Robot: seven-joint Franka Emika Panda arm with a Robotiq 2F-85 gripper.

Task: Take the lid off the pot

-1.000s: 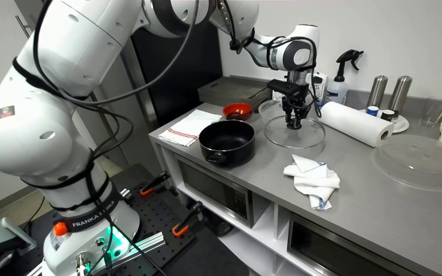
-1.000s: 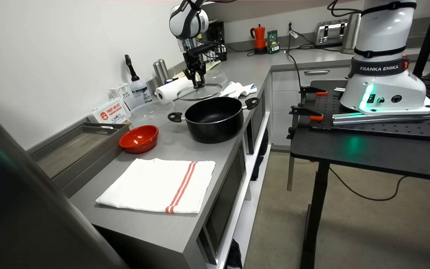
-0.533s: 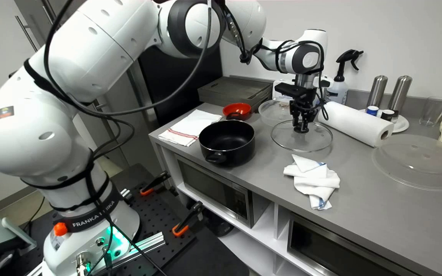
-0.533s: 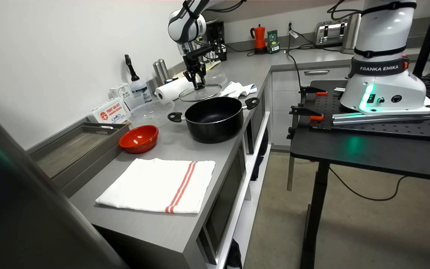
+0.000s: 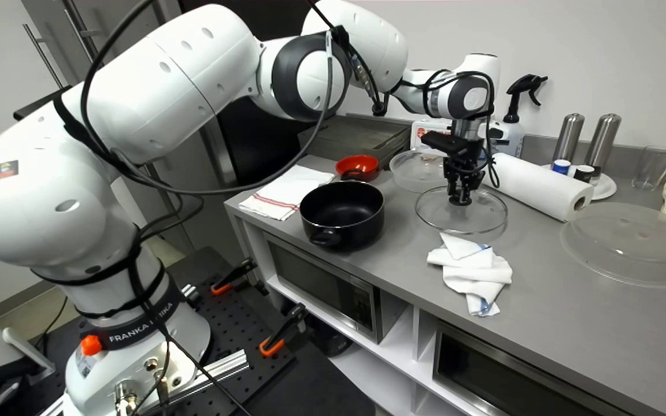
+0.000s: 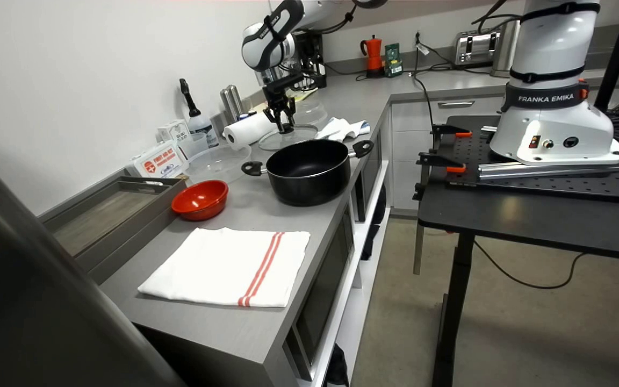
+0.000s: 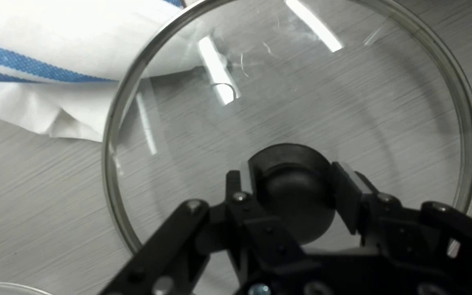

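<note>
Lid (image 5: 474,219): off the pot (image 6: 309,185), held by the knob (image 7: 295,200), roughly level, between pot and paper roll (image 5: 535,185); touching the counter (image 5: 547,283) or just above, cannot tell.
Gripper (image 7: 295,180): pointing down, pinching the knob from either side with two fingers (image 7: 348,196) in the wrist view.
Pot: upright, uncovered, dark inside in sight, standing near the counter's front edge.
Cloth (image 5: 474,271): crumpled, white with blue stripes, just beside the lid, seen partly through it in the wrist view.
Paper roll: lying on its side, on the wall side of the lid.
Bowl (image 5: 414,173): clear, near the lid and the red dish (image 6: 200,199).
Towel (image 6: 223,266): folded flat, white with red stripes.
Clear dish (image 5: 633,242): large, round, near the roll's end, well apart from the pot.
</note>
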